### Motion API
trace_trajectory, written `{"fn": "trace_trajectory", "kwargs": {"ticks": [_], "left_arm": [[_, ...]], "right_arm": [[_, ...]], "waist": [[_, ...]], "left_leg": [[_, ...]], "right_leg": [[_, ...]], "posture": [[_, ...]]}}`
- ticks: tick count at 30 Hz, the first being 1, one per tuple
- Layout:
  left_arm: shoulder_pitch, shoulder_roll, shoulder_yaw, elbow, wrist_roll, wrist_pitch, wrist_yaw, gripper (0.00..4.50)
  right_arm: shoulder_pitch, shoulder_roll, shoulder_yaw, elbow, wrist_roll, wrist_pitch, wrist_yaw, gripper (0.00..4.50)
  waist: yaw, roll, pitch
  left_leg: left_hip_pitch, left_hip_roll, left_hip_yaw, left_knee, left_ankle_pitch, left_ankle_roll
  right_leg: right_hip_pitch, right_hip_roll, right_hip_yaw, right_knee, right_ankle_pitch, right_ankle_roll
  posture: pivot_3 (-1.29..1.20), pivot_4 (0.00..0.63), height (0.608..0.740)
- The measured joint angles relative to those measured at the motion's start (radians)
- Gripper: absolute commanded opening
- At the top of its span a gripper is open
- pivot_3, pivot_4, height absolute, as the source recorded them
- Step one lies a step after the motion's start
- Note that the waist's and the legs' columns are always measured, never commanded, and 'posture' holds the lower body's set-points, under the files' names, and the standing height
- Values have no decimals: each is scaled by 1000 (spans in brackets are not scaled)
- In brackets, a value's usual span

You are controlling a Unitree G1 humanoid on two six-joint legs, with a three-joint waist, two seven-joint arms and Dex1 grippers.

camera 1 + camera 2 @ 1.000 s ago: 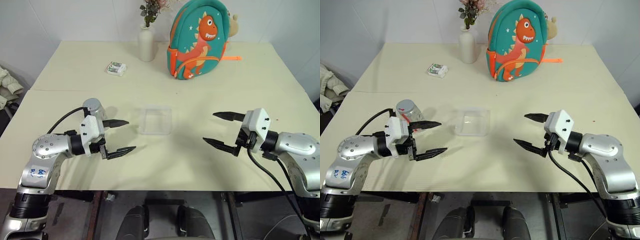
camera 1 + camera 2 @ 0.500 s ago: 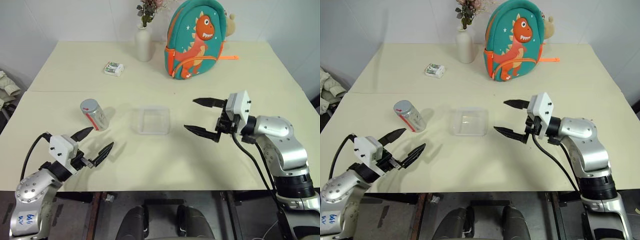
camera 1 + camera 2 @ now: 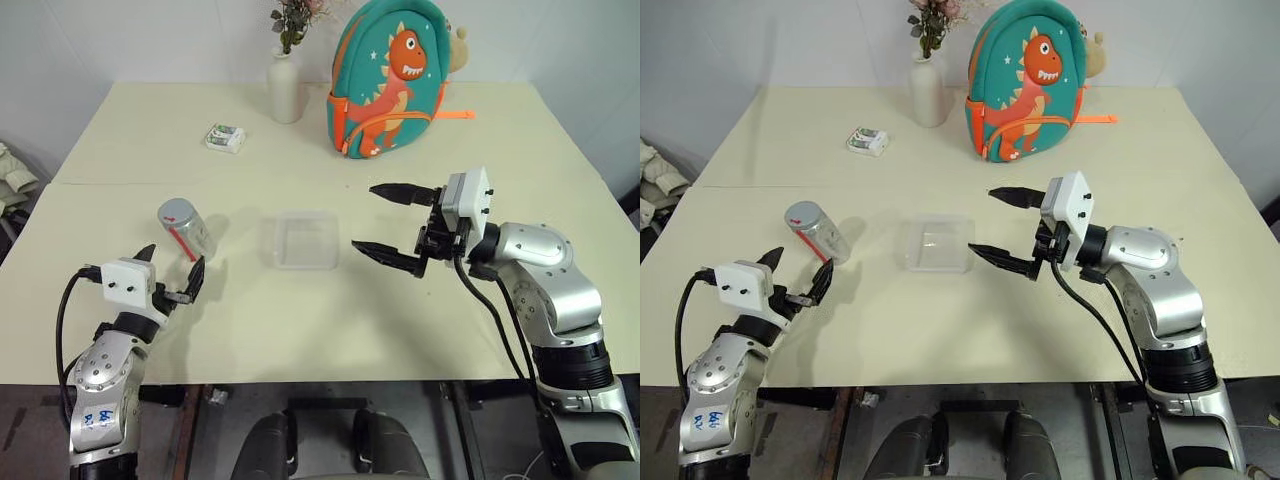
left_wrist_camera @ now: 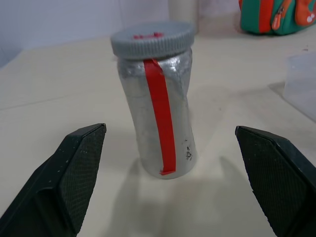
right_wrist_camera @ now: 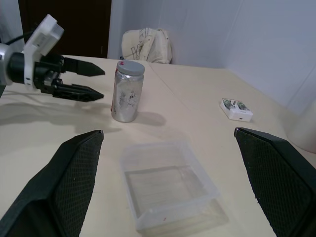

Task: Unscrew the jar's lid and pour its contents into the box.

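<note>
— On the left half of the cream table [image 3: 330,330], what stands there?
— The jar [image 3: 187,229]: a silvery cylinder with a red strip down its side, upright on the tabletop, its grey lid [image 4: 152,39] on its mouth with a red mark on top. Nothing touches it.
— And the contents?
— I cannot tell; the metallic wall hides whatever is inside.
— Where is the box?
— The clear plastic box [image 3: 306,239] sits on the table near the jar, to its right, the two well apart. It looks bare inside, apart from a speck or two I cannot make out.
— The left gripper?
— The left gripper [image 3: 171,273] hovers just in front of the jar, on the near side, pointing at it. Its jaws are spread wide, and in the left wrist view the jar stands between the two black fingers [image 4: 76,173] but farther off, no contact.
— The right one?
— The right gripper [image 3: 385,222] hangs above the table just to the right of the box, pointing toward it, jaws gaping wide and holding nothing.
— What else is on the table?
— Toward the far edge, a white vase [image 3: 284,87] with dried flowers, a teal dinosaur backpack [image 3: 390,75] beside it, and a small white-and-green packet [image 3: 225,137] left of the vase and nearer.
</note>
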Motion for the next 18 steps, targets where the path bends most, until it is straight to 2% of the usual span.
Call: {"fn": "trace_trajectory", "kwargs": {"ticks": [9, 17, 18], "left_arm": [[-206, 43, -25, 246, 52, -80, 5, 4471], [-314, 43, -71, 406, 79, -161, 1, 4471], [-320, 43, -74, 416, 82, -170, 1, 4292]], "right_arm": [[59, 13, 1, -35, 3, 3, -31, 4500], [61, 19, 1, -43, 3, 2, -60, 4500], [61, 19, 1, -43, 3, 2, -63, 4500]], "waist": [[1, -1, 0], [-3, -2, 0], [-3, -2, 0]], "left_leg": [[0, 0, 9, 0, 0, 1], [0, 0, 13, 0, 0, 2], [0, 0, 13, 0, 0, 2]], "right_leg": [[-7, 0, 8, 6, 1, 1], [-9, 1, 12, 7, 2, 3], [-9, 1, 12, 7, 2, 3]], "posture": [[0, 150, 740], [0, 150, 740], [0, 150, 740]]}}
